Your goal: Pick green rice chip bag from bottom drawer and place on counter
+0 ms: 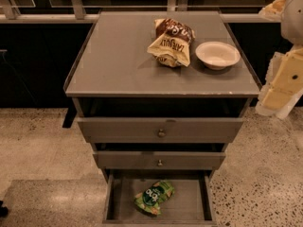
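The green rice chip bag (154, 197) lies flat on the floor of the bottom drawer (113, 200), which is pulled out, open, at the bottom of the view. The counter (118, 56) is the grey top of the cabinet above it. My gripper (279, 86) is at the right edge of the view, beside the counter's right side and raised well above the bottom drawer, with the cream-coloured arm reaching in from the upper right. It is far from the green bag and touches nothing.
A larger brown-and-cream chip bag (171, 41) and a white bowl (217, 54) sit on the right rear of the counter. Two upper drawers with round knobs (161, 133) stick out slightly above the bottom drawer. Speckled floor surrounds the cabinet.
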`<action>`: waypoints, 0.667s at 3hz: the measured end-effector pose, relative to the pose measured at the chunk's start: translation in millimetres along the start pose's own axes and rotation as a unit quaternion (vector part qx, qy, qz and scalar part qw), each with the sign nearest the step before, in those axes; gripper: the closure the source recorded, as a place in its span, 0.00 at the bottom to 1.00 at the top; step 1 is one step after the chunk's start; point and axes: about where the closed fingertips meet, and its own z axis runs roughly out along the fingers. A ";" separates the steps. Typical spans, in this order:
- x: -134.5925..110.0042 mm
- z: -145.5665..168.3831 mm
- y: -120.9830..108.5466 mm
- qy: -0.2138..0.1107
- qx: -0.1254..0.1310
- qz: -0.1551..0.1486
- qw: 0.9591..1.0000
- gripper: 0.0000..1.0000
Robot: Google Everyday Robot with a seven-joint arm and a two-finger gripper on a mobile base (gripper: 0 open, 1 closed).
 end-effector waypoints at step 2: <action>1.5 -0.5 2.9 -0.011 0.007 0.004 1.000 0.00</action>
